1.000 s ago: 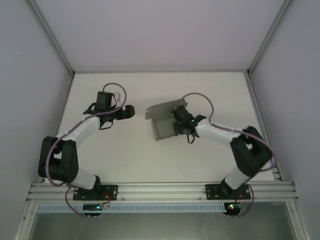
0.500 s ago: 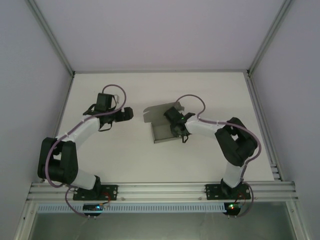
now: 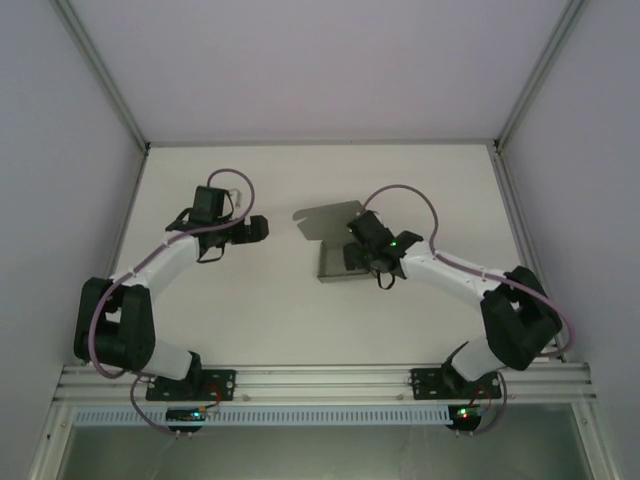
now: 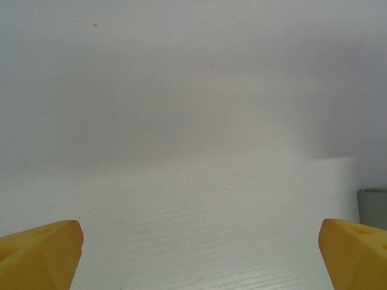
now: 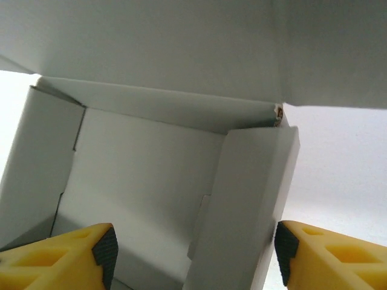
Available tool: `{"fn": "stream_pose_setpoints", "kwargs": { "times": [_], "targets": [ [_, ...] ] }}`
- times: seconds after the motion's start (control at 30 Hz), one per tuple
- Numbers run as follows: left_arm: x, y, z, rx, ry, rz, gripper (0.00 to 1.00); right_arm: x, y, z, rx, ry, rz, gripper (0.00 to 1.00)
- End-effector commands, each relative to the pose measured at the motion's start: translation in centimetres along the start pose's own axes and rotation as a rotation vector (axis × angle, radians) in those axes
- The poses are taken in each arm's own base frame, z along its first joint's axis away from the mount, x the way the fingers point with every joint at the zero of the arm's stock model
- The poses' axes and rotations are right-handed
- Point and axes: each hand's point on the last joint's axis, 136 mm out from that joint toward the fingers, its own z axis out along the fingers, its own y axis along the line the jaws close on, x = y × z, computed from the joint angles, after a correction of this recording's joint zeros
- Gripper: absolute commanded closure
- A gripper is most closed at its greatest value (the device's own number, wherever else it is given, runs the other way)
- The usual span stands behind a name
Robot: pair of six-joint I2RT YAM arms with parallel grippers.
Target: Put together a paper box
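Observation:
The paper box (image 3: 338,262) is a shallow grey cardboard box near the table's middle, with its lid flap (image 3: 325,219) standing open at the far side. My right gripper (image 3: 362,256) is at the box's right side and is open. In the right wrist view, the gripper (image 5: 193,251) straddles the folded right side wall (image 5: 248,199). Its right pad (image 5: 282,249) sits against the wall's outer face and its left pad (image 5: 106,251) hangs free inside the box. My left gripper (image 3: 262,228) is open over bare table, left of the box. A sliver of the box (image 4: 372,206) shows in the left wrist view.
The white table (image 3: 250,310) is walled by pale panels on the left, the back and the right. An aluminium rail (image 3: 320,380) carries both arm bases along the near edge. Free room lies in front of the box and between the two arms.
My right gripper has gone from shut to open around the box's right wall. The right arm swung left, then back right, and the box shifted slightly right. The left arm is still.

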Motion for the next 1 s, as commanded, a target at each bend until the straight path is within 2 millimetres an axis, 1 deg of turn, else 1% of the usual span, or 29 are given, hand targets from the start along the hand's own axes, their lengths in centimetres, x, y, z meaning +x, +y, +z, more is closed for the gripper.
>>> {"fn": "stream_pose_setpoints", "kwargs": {
  "times": [0.0,0.1,0.17,0.23,0.3,0.33,0.4,0.43,0.47,0.5,0.57,0.6,0.67,0.77,0.83,0.9,0.97],
  "targets": [
    [-1.5,-1.7,-1.3,0.056,-0.044,0.045,0.0,0.4,-1.0,0.3,-0.021,-0.002,0.044,0.25],
    [-1.5,-2.1,-1.0,0.071,-0.04,0.048,0.0,1.2,-2.2,1.0,-0.011,0.012,0.11,0.22],
    [-1.4,-2.3,-0.8,0.076,-0.03,0.054,0.0,2.0,-2.8,1.3,-0.04,0.051,0.169,0.18],
    [-1.3,-2.5,-0.6,0.081,-0.021,0.06,0.0,3.4,-3.2,1.8,-0.076,0.129,0.228,0.17],
    [-1.3,-2.9,-0.4,0.091,-0.019,0.071,0.0,4.7,-4.5,2.2,-0.045,0.187,0.294,0.17],
    [-1.3,-3.2,-0.3,0.101,-0.018,0.078,0.0,5.1,-5.5,2.4,-0.001,0.189,0.313,0.17],
    [-1.3,-4.1,-0.2,0.134,-0.014,0.104,0.0,5.6,-6.5,2.4,0.024,0.178,0.341,0.17],
    [-1.3,-5.0,-0.1,0.165,-0.015,0.133,0.0,5.5,-6.2,2.5,-0.011,0.168,0.346,0.17],
    [-1.3,-6.1,-0.2,0.204,-0.019,0.174,0.01,5.3,-5.6,2.6,-0.069,0.16,0.327,0.17],
    [-1.2,-7.7,-0.4,0.253,-0.025,0.239,0.0,4.8,-4.8,2.5,-0.137,0.154,0.308,0.17],
    [-1.1,-11.2,-1.0,0.373,-0.057,0.395,0.0,4.4,-3.9,2.1,-0.226,0.162,0.258,0.17],
    [-1.1,-13.3,-1.4,0.451,-0.081,0.489,0.0,4.3,-3.9,2.0,-0.245,0.168,0.238,0.18],
    [-1.1,-16.2,-1.6,0.542,-0.093,0.614,0.0,4.2,-4.1,1.9,-0.248,0.178,0.225,0.17],
    [-1.7,-19.2,-0.5,0.607,-0.061,0.723,0.0,4.3,-4.7,1.7,-0.216,0.193,0.195,0.17],
    [-1.6,-21.3,0.4,0.68,-0.034,0.805,0.0,4.4,-5.0,1.6,-0.213,0.194,0.186,0.17],
    [-1.5,-23.0,1.5,0.708,-0.008,0.894,0.0,4.2,-5.0,1.4,-0.223,0.186,0.188,0.17],
    [-1.0,-24.2,2.7,0.722,0.022,0.974,0.0,4.0,-5.4,1.1,-0.227,0.173,0.199,0.17]
  ]
}}
